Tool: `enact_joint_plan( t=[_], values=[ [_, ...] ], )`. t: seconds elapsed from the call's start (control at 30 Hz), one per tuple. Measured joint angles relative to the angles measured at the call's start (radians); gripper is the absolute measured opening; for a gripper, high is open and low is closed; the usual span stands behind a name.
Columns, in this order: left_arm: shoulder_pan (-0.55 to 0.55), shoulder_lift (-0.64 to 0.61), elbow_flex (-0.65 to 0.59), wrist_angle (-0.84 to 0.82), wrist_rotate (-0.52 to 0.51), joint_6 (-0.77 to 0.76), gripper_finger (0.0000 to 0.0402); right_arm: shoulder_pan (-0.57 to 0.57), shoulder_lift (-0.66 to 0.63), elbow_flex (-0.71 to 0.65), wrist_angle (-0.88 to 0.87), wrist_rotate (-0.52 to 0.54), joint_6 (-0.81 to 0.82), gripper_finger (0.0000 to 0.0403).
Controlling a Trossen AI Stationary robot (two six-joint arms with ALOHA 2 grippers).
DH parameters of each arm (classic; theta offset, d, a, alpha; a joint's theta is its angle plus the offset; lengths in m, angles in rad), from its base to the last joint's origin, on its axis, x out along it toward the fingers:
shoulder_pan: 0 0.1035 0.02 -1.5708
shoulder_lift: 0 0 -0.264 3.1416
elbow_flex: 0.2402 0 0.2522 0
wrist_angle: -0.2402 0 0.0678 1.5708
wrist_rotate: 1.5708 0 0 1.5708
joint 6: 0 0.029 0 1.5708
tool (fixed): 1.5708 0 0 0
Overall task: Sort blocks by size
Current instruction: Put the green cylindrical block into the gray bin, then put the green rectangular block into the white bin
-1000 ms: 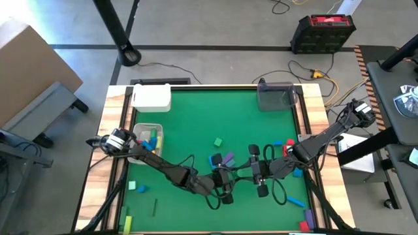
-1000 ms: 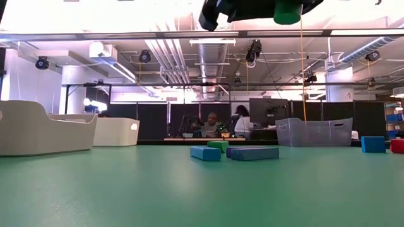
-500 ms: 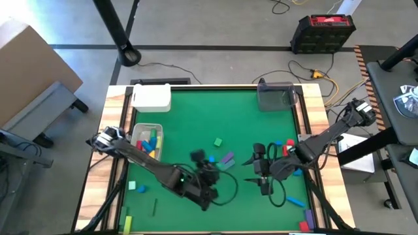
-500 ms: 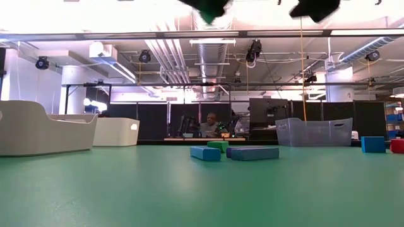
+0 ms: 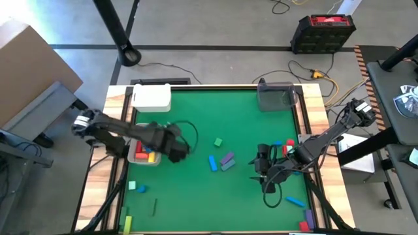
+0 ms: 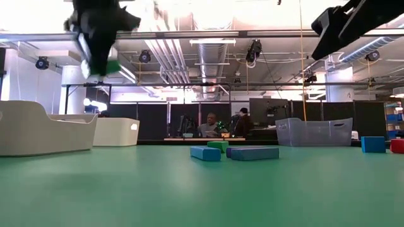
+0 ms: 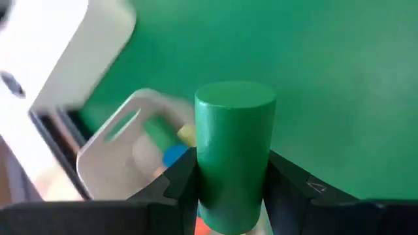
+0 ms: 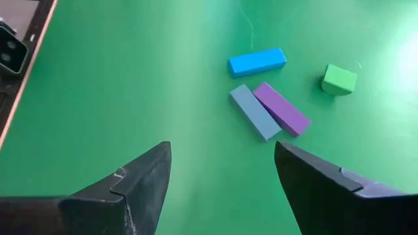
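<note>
My left gripper (image 5: pixel 171 149) hangs high over the table beside the small white tray (image 5: pixel 139 158) and is shut on a green cylinder (image 7: pixel 234 156), which also shows in the low view (image 6: pixel 112 66). My right gripper (image 8: pixel 222 150) is open and empty, raised above the table's right half (image 5: pixel 256 170). Ahead of it lie a blue bar (image 8: pixel 257 62), a grey-blue bar (image 8: pixel 254 112), a purple bar (image 8: pixel 281 108) and a green cube (image 8: pixel 339 79), all flat on the green mat. My left gripper pinches the green cylinder's curved side (image 7: pixel 202 189) between its two fingers (image 7: pixel 177 188), on the half nearer the wrist. The cylinder lies along the fingers and its flat free end (image 7: pixel 235 101) sticks out past them. It is lifted clear of table and tray.
The small tray holds several coloured blocks (image 5: pixel 150 155). A lidded white bin (image 5: pixel 151 98) and a clear bin (image 5: pixel 275 96) stand at the far edge. Red and blue blocks (image 5: pixel 282 144) lie right of centre; more blocks lie at the near left (image 5: pixel 136 188) and near right (image 5: pixel 305 219).
My left gripper has swung from the middle of the table's near part toward the left edge and the small white tray, carrying the green cylinder clear of the table. My right gripper has stayed near its place on the right.
</note>
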Motion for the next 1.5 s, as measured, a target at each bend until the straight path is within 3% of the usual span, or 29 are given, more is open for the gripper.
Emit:
enact_joint_plan(
  t=[0.2,0.43,0.8,1.0,1.23,1.4,1.5],
  values=[
    [0.169,-0.105,-0.249,0.047,0.187,-0.036,0.0111,0.022,0.000,-0.002,-0.001,-0.003,0.001,0.0242],
    [0.320,-0.122,-0.377,0.042,0.184,-0.074,0.0111,0.024,0.000,-0.002,-0.001,-0.003,0.001,0.0230],
    [0.468,-0.094,-0.492,0.201,0.140,-0.026,0.0113,0.026,0.000,-0.006,0.000,-0.003,0.001,0.0231],
    [0.479,-0.087,-0.539,0.191,0.144,-0.024,0.0186,0.040,0.000,-0.006,0.000,-0.003,0.000,0.0232],
    [0.477,-0.090,-0.470,0.092,0.166,0.009,0.0246,0.044,0.000,-0.006,-0.001,-0.002,0.000,0.0236],
    [0.430,-0.103,-0.249,-0.150,0.206,0.088,0.0256,0.044,0.000,-0.006,-0.001,0.002,-0.011,0.0239],
    [0.359,-0.161,-0.117,-0.085,0.331,0.162,0.0257,0.044,0.000,-0.012,-0.003,0.002,-0.012,0.0233]
  ],
)
